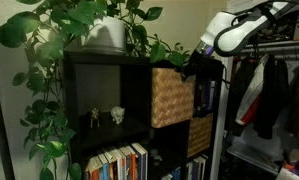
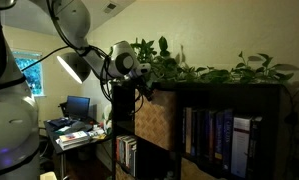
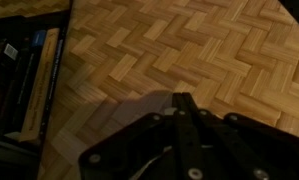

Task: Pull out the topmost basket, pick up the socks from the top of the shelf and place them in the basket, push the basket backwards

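Observation:
The topmost basket [image 1: 171,96] is tan woven wicker in the upper compartment of the black shelf [image 1: 107,88]; it also shows in an exterior view [image 2: 154,122]. My gripper [image 1: 197,66] is at the basket's top front edge, also seen in an exterior view [image 2: 139,82]. In the wrist view the fingers [image 3: 181,100] meet in a point, shut, with nothing seen between them, right against the woven surface [image 3: 209,50], which fills most of the view. I cannot make out the socks on the shelf top.
Leafy plants in a white pot [image 1: 107,34] cover the shelf top. A similar woven basket [image 1: 199,136] sits lower down. Books [image 3: 29,80] fill the lower compartments. A clothes rack with hanging clothes [image 1: 269,95] stands beside the shelf. A desk with a monitor [image 2: 77,108] is behind.

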Tool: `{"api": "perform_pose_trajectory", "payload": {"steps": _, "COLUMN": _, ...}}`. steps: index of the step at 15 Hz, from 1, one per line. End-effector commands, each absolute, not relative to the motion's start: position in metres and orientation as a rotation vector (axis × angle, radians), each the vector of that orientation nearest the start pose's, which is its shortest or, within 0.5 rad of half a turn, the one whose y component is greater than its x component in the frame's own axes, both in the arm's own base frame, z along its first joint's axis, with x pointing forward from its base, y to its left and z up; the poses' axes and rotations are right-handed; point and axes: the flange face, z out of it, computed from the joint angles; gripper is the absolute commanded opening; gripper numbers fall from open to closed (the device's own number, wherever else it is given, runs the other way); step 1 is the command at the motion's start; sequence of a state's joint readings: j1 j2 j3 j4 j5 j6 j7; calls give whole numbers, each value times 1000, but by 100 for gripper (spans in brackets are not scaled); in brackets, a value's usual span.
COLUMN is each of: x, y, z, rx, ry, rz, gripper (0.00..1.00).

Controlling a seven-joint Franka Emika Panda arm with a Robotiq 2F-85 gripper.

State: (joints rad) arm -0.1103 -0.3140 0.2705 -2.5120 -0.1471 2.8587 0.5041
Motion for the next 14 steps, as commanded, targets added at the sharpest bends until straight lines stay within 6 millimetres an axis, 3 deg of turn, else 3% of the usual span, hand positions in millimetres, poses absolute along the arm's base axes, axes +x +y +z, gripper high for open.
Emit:
{"api": "perform_pose_trajectory", "payload": {"steps": 1, "x": 486, "y": 88, "z": 466, "rx": -2880, "ry": 333, "rz": -1067, "gripper": 4}}
{"api": "perform_pose_trajectory", "payload": {"steps": 3, "x": 486, "y": 89, "z": 465, "rx": -2911, "ry": 339, "rz": -1038, "gripper": 3}}
{"api": "perform_pose_trajectory", "payload": {"steps": 4, "x": 485, "y": 89, "z": 465, "rx": -2944, "ry": 332, "rz": -1009, "gripper": 29}}
{"api": "perform_pose_trajectory", "payload": {"steps": 6, "x": 480, "y": 90, "z": 467, "rx": -2981, "ry": 317, "rz": -972, "gripper": 32}}
{"api": "perform_pose_trajectory", "payload": {"steps": 14, "x": 464, "y": 95, "z": 490, "rx": -3172, "ry": 66, "rz": -423, "gripper": 83}}
